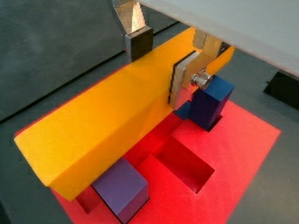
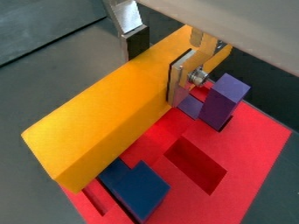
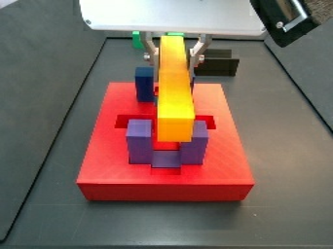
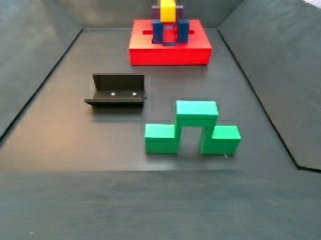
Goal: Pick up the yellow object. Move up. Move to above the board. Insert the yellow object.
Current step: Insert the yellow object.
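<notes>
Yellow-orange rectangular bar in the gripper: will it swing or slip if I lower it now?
The yellow-orange rectangular bar looks rigid, so it likely won't flex. The gripper clamps it near the middle, so the free ends may pivot if nudged. Its smooth flat faces could slide if it catches the red slotted board.

No readable text, labels, brands, numbers or signs on anything.

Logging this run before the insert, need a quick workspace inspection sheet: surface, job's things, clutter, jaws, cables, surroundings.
Surface: dark grey floor, bare between items.
Job's things: yellow bar held above the red board, over the blue and purple posts; not yet seated.
Clutter: green block and fixture, both apart from the board.
Jaws: gripper over the board, shut on the bar.
Cables: nothing seen.
Surroundings: dark walls.
</notes>
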Available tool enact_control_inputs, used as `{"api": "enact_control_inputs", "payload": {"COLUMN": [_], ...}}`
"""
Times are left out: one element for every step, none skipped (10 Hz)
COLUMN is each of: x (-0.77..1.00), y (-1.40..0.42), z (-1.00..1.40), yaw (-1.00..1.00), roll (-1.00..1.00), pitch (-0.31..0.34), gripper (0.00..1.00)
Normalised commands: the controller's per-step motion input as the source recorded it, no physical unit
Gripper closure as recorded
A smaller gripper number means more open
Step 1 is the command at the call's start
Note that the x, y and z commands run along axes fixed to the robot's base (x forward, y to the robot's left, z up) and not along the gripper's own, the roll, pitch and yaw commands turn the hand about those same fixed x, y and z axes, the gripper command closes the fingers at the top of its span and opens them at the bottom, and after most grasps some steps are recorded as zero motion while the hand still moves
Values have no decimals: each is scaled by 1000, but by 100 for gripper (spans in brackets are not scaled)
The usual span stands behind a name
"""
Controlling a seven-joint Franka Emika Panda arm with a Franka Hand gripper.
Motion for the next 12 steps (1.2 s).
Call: {"api": "enact_control_inputs", "payload": {"x": [-6,0,0,0,0,0,0,-9,-63,-40,-23,-9], "y": [0,-57,-97,-94,-91,-103,-9,0,0,0,0,0], "z": [-180,-194,-174,-149,-129,-94,-57,-54,-149,-160,-149,-134], "yaw": [166,0,0,0,0,0,0,-26,-40,-34,-46,-54], "roll": [-107,0,70,64,46,61,64,19,46,50,70,76], "pitch": [0,49,80,77,71,84,89,67,66,67,87,84], "gripper": [100,100,100,100,100,100,100,100,100,100,100,100]}}
